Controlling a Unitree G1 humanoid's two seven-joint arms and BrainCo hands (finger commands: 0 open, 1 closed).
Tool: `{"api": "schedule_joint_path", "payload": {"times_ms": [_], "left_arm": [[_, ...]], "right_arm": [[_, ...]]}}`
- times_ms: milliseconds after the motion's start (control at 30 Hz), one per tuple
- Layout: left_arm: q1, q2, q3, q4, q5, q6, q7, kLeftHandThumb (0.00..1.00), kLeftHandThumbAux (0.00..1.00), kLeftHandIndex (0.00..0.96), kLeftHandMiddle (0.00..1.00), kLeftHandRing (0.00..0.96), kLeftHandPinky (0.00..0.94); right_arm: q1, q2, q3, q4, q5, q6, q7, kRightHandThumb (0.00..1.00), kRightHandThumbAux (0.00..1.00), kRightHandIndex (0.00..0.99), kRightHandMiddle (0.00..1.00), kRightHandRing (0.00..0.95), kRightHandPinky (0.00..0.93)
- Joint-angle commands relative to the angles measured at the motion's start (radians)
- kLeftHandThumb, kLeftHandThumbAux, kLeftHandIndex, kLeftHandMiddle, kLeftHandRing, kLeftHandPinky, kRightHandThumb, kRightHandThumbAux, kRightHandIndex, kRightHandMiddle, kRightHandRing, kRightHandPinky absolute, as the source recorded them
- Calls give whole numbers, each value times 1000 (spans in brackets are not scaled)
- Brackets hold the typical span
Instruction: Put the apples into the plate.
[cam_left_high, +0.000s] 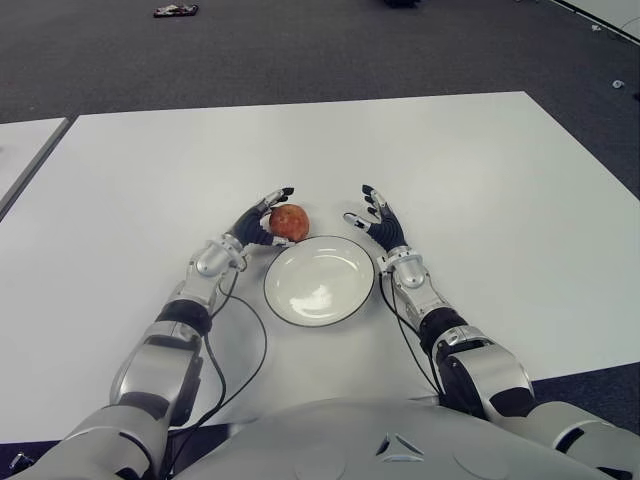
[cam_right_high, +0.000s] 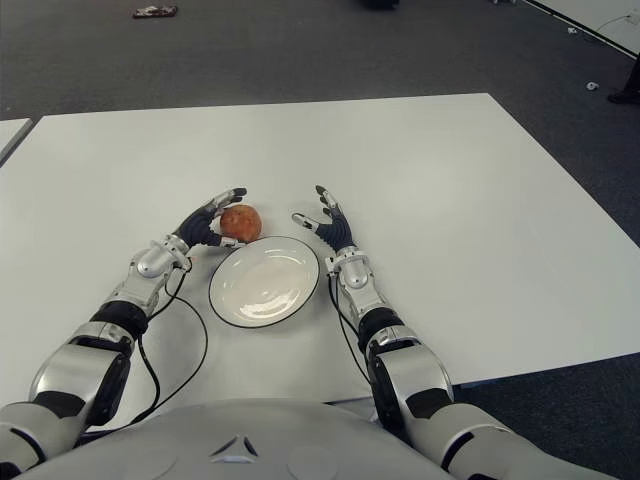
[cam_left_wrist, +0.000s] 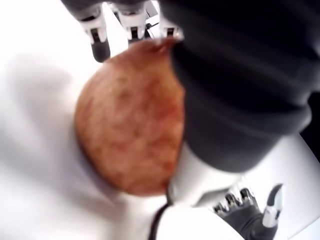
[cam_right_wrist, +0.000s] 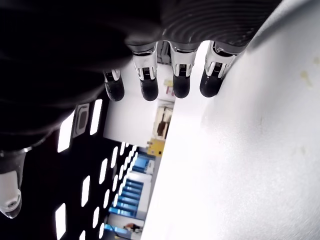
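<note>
A reddish apple (cam_left_high: 290, 222) sits on the white table (cam_left_high: 480, 180) just past the far left rim of the white plate (cam_left_high: 320, 281). My left hand (cam_left_high: 262, 222) cups it from the left. The apple (cam_left_wrist: 130, 135) lies against the palm, with the fingers (cam_left_wrist: 100, 42) stretched along its far side and not closed on it. My right hand (cam_left_high: 372, 218) is open at the plate's far right rim, fingers (cam_right_wrist: 150, 87) spread and holding nothing. The plate has nothing in it.
The table's far edge meets dark carpet (cam_left_high: 300, 50), where a small dark object (cam_left_high: 175, 11) lies. A second table's edge (cam_left_high: 25, 150) shows at the left. Cables (cam_left_high: 245, 330) run from my left forearm across the table near the plate.
</note>
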Motion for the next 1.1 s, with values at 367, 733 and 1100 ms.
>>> {"api": "schedule_joint_path", "payload": {"times_ms": [367,733,1100], "left_arm": [[-28,14,-14,79,21,-54,-2,0,353,0,0,0,0],[-64,-18,-14,190,24,103,11,6,385,0,0,0,0],[-90,13,-39,182,50,45,25,0,311,0,0,0,0]], "right_arm": [[38,6,8,28,-9,38,10,54,525,0,0,0,10],[39,6,5,26,-5,40,14,53,535,0,0,0,6],[43,7,4,18,-3,42,17,50,540,0,0,0,5]]}}
